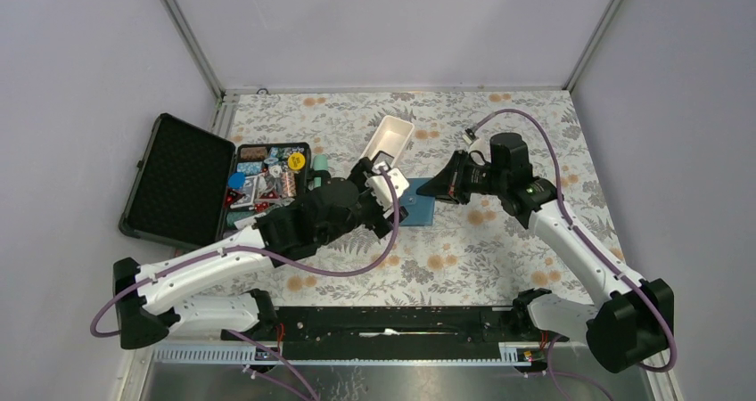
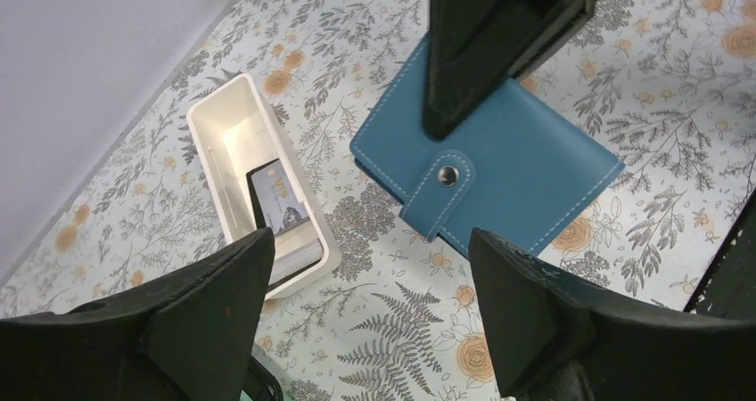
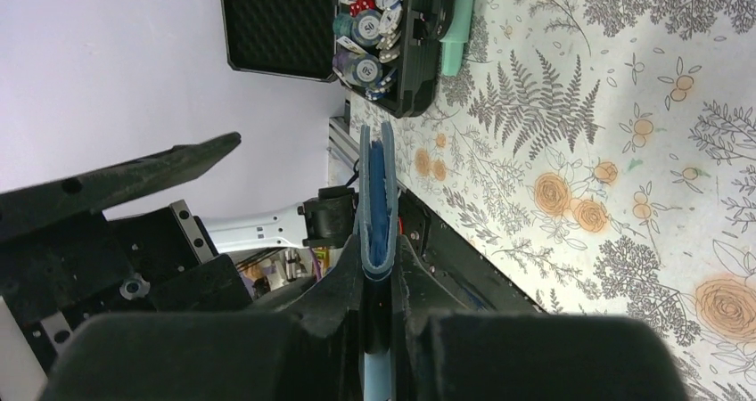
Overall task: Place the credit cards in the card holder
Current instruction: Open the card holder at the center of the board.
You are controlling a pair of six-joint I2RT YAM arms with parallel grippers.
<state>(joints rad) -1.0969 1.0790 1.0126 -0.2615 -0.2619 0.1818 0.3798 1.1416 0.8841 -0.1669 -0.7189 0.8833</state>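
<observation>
Tabletop (image 1: 499,258): flower-patterned cover. The wallet is held in the air above the middle of it, in front of both arms.
Case (image 1: 174,178): black and foam-lined, lid open. It sits well to the left of the wallet.
Left claw (image 2: 370,238): released, fingers spread wide with nothing between them. It hangs over the tabletop just left of the wallet, between the wallet and the near end of the tray.
Right claw (image 3: 378,272): clenched on the right-hand edge of the wallet. Its wrist view shows the blue edge pinched between the two fingers. In the left wrist view, one black finger lies across the cover.
Tray (image 2: 234,143): long, white and open-topped. It is near the wallet, beyond it and a little to the left, and not touching it.
Wallet (image 2: 535,178): teal blue with pale stitching, closed. It is held up off the tabletop by the right claw.
Tab (image 2: 441,187): lies over the wallet's cover with its metal stud showing.
Card (image 2: 283,200): grey, with lettering on its face. It leans in the end of the tray nearest the wallet. Thin pale edges show beneath it, and I cannot tell how many.
Tokens (image 3: 370,27): small mixed colourful pieces in the base of the case, well left of the wallet.
</observation>
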